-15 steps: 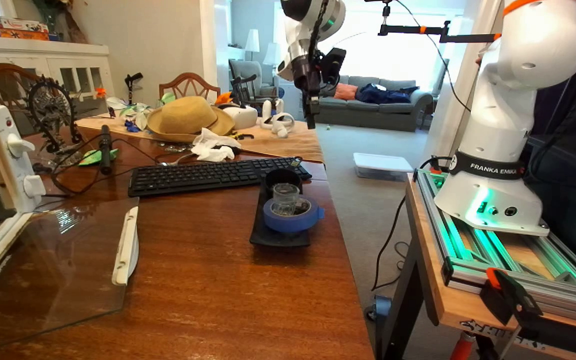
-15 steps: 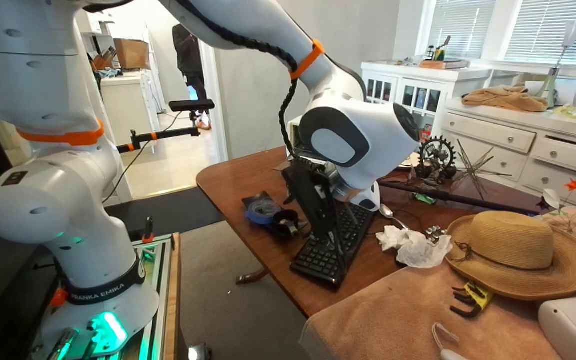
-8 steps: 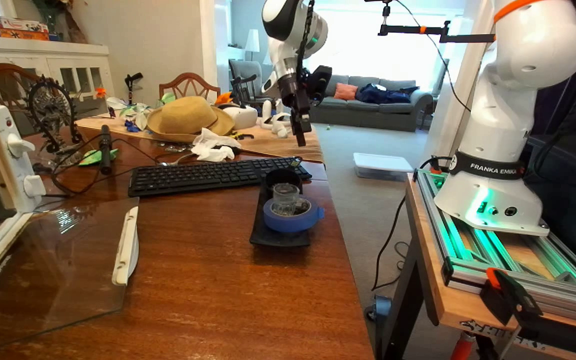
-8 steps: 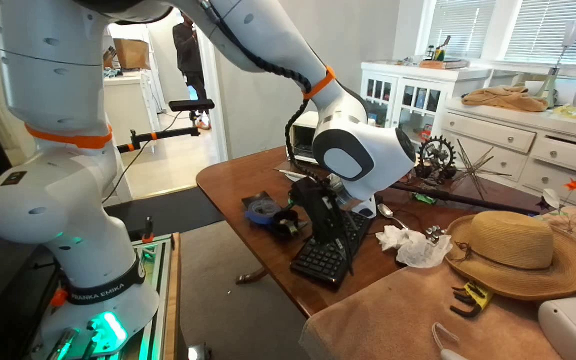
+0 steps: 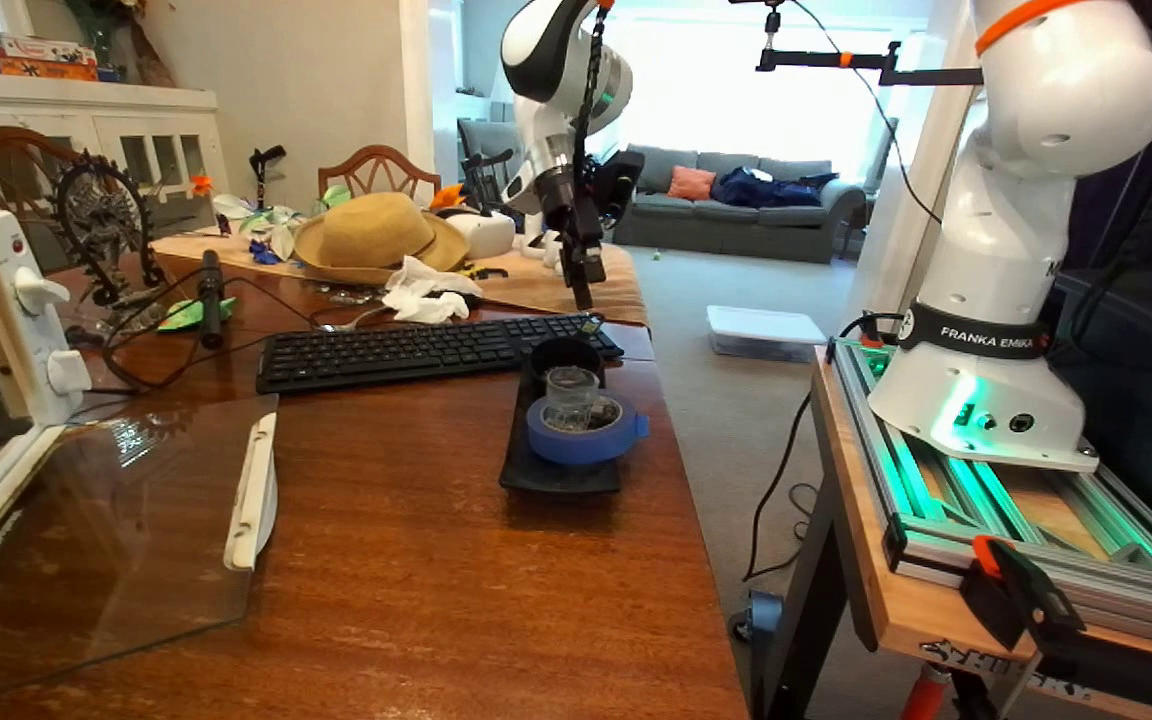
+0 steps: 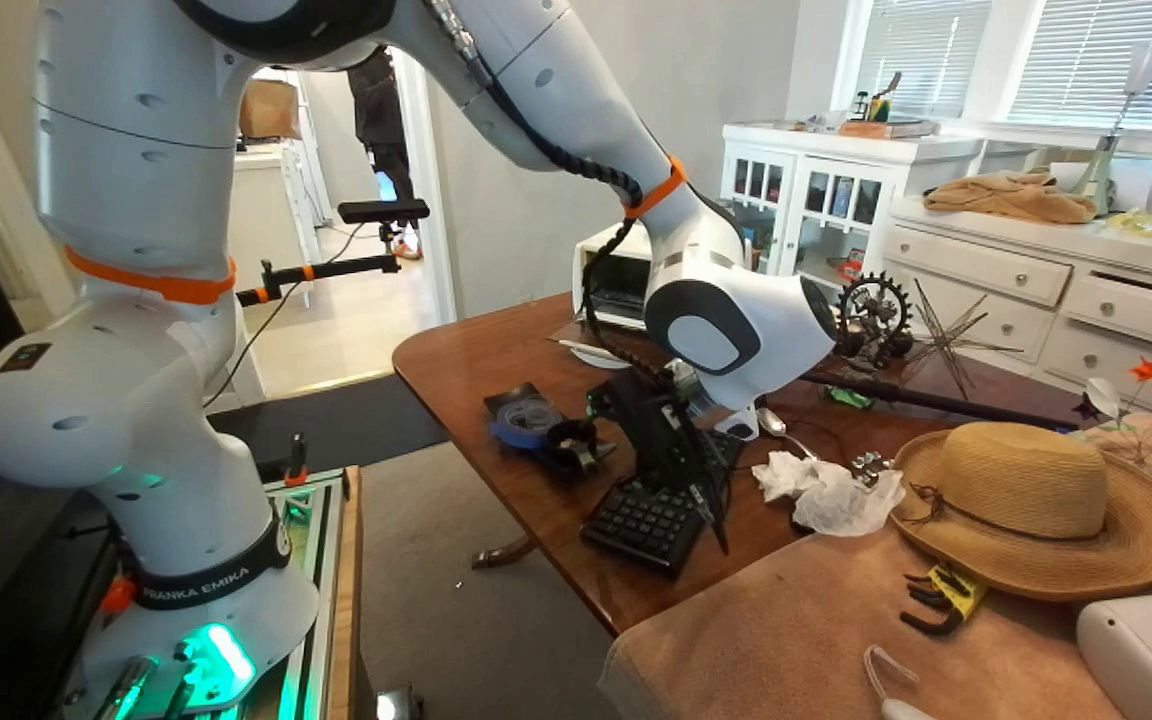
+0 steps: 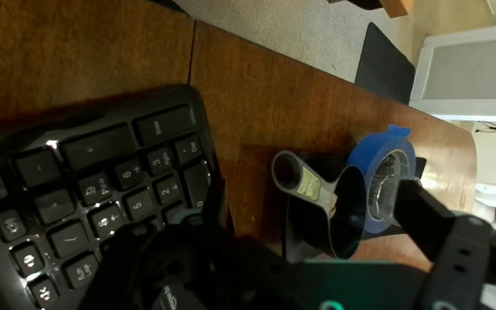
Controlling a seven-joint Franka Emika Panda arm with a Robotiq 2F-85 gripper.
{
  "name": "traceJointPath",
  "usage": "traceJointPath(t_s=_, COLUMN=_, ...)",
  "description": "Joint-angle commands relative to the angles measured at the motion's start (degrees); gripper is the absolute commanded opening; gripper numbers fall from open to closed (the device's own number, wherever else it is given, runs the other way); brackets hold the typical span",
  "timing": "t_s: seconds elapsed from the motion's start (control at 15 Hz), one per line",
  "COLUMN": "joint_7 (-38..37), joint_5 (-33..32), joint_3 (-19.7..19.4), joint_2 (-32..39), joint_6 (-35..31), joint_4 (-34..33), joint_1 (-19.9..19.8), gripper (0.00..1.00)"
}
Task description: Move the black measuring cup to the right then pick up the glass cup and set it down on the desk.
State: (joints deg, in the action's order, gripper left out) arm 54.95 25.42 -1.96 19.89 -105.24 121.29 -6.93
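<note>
The Franka arm [image 6: 136, 200] arched high above its base [image 5: 1001, 387] in an exterior view | A light [image 6: 229, 652] on the base glowed green | The forearm [image 6: 581, 115] sloped down to the white wrist [image 6: 751, 340] | The gripper [image 7: 312, 196] hung below it, tilted, pointed downward | Its two fingers [image 7: 422, 215] stood wide apart in the wrist view

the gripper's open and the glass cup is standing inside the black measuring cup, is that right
Wrong on where the cup stands: the glass cup is within the ring of the blue tape roll, next to the black measuring cup, not inside it. The wrist view shows this. The gripper is open, as you say.
</note>
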Motion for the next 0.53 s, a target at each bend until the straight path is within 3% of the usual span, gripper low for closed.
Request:
traceJointPath(t_s=0.0, joint_7=3.0, joint_5=0.8, joint_3=1.9, joint_2=3.8, joint_6=0.5, joint_4=-3.2, joint_1=-1.5, gripper=1.0)
traceJointPath(t_s=0.47, joint_7=5.4, joint_5=0.1, joint_3=4.5, joint_2=8.2, joint_6=4.1, joint_4=-6.7, joint_1=-1.8, gripper=1.0)
